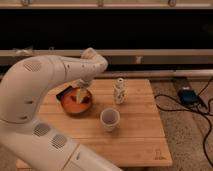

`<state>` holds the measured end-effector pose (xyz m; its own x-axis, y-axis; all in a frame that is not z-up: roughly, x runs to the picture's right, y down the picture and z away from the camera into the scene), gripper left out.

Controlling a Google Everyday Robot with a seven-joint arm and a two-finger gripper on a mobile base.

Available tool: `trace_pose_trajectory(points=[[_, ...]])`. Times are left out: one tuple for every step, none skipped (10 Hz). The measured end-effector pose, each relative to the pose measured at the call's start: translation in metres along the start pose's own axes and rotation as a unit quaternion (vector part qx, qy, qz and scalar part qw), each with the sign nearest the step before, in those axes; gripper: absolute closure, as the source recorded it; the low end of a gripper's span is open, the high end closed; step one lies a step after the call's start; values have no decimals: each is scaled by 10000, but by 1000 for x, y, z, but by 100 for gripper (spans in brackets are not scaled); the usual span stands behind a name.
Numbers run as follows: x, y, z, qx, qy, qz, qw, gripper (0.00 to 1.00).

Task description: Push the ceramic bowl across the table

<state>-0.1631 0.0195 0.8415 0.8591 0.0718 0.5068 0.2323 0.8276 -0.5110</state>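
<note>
The ceramic bowl [76, 103], orange-red inside with a dark rim, sits on the left part of the light wooden table [140, 135]. My white arm reaches over from the left. My gripper [80, 93] points down toward the bowl at its far side, well above the rim. A small pale cup [110, 119] stands to the right of the bowl and nearer the front. A small white patterned bottle [119, 91] stands upright behind the cup.
A dark flat object [63, 93] lies just behind the bowl on its left. A blue device [187, 95] with black cables lies on the floor to the right. A dark wall with metal rails runs behind the table.
</note>
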Motion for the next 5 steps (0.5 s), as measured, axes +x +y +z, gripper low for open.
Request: trace_pose_trajectory(points=[[0,0,0,1,0,0,10000,20],[0,0,0,1,-1,-2,10000,20],[0,0,0,-11,-2,-17,10000,20],[-1,0,2,-51,6,-48,10000,20],[1,0,6,-119,70,-85,9999,20]])
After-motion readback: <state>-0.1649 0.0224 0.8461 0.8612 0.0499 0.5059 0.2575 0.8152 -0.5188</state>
